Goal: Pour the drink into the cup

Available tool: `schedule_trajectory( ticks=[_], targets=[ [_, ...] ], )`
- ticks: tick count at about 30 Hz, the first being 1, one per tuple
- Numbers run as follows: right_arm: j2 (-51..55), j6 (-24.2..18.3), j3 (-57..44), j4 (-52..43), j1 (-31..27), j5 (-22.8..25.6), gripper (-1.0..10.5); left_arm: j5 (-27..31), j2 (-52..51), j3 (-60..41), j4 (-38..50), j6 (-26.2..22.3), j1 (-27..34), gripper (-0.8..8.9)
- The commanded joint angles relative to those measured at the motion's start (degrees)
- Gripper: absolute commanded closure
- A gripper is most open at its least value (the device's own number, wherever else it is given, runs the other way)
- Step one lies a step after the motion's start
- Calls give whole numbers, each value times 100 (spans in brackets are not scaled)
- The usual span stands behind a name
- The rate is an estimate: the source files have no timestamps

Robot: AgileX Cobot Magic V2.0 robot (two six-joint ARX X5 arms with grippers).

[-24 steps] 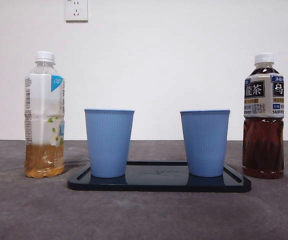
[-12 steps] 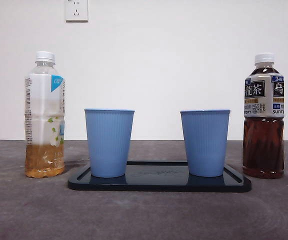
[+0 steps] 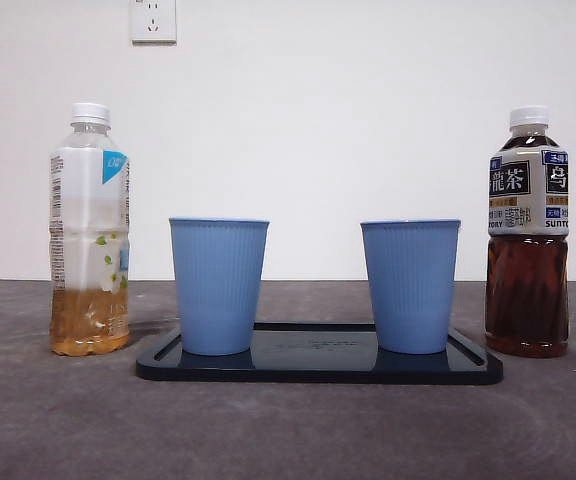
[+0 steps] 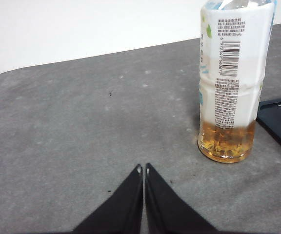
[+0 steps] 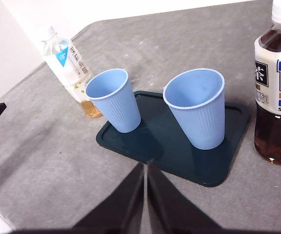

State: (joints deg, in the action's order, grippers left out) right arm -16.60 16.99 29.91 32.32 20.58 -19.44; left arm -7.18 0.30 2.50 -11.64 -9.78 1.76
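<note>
- Centrally on the bench [image 3: 48,420] lies a dark tray [image 3: 318,368], and two blue cups stand upright on it, well apart: the left cup [image 3: 218,285] and the right cup [image 3: 410,285]. Both look empty in the right wrist view.
- Off the tray's left end stands a clear bottle [image 3: 89,230] with a white cap, a white label and a low band of amber drink at its base; it is upright and near the tray but not touching it.
- Off the tray's right end stands a dark tea bottle [image 3: 527,235], white-capped and nearly full, upright and just beside the tray's edge.
- Nothing stands between either bottle and the cups; both caps are on.
- The bench top is a grey, faintly speckled mat. Behind it rises a plain white wall with two wall sockets [image 3: 153,20] high up.
- The left gripper [image 4: 143,169] hangs above bare mat near the clear bottle, its jaws pressed together with only a hairline between the tips, grasping nothing.
- The right gripper [image 5: 145,165] is raised over the mat in front of the tray, looking down on both cups; its jaws are likewise clenched tip to tip and empty.
- Neither arm appears in the front view.
</note>
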Motion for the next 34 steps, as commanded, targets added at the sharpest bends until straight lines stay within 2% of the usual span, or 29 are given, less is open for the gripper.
schedule_trajectory(
  ticks=[1,8,14,17,22,26,30,34],
  targets=[
    [-11,31,94,-59,31,0,940,13,-11,-107,-50,-42,15,806],
    [15,-1123,79,-422,-214,481,940,13,-11,-107,-50,-39,15,806],
    [352,-1941,-339,-1008,-1147,492,940,13,-11,-107,-48,-42,15,806],
    [715,-2011,-844,-1600,-1622,492,940,13,-11,-107,-50,-39,15,806],
    [1274,-2011,-1637,-2332,-2085,496,940,13,-11,-107,-50,-42,15,806],
    [1537,-2065,-2131,-2651,-2197,549,940,13,-11,-107,-50,-39,15,806],
    [1639,-2046,-2461,-2763,-2197,949,940,13,-11,-107,-50,-39,15,806],
    [1639,-2048,-2651,-2798,-2194,1139,940,13,-11,-107,-50,-39,15,806]
  ],
)
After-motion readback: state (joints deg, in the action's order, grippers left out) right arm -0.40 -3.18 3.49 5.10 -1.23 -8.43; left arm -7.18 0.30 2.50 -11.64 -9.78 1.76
